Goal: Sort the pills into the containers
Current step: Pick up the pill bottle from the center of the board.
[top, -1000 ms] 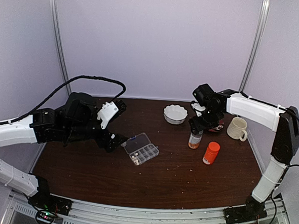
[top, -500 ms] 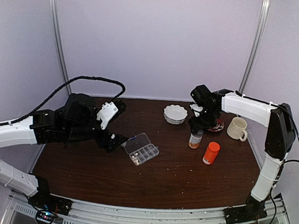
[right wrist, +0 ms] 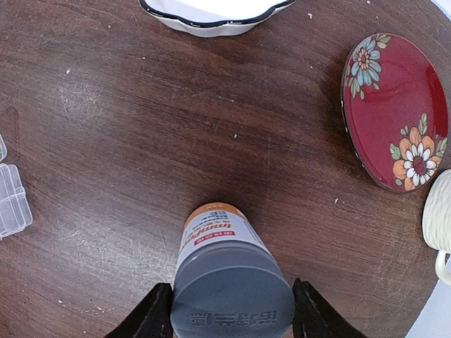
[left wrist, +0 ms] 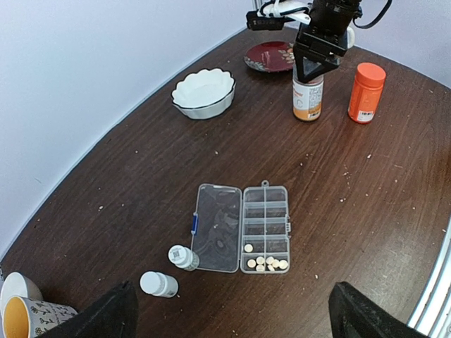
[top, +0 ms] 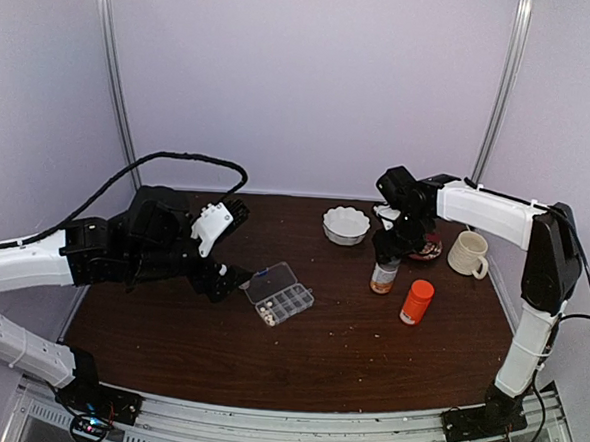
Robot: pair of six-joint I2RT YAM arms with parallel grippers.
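Holding pills [left wrist: 264, 263] — organizer box [left wrist: 266, 211], near-end compartments; left tool [left wrist: 232, 313] wide open, right tool [right wrist: 231, 310] astride bottle [right wrist: 215, 232], grip unclear.

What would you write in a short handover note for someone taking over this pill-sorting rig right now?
Left pincer: open, empty, hovering above the pill box.
Right pincer: straddles the grey cap of the upright bottle; whether it grips is unclear.
Pill box: on the table, lid folded open.
Done: a few pills lie in its end compartments.
Left: the other compartments look empty; probably open the bottle and sort more pills.
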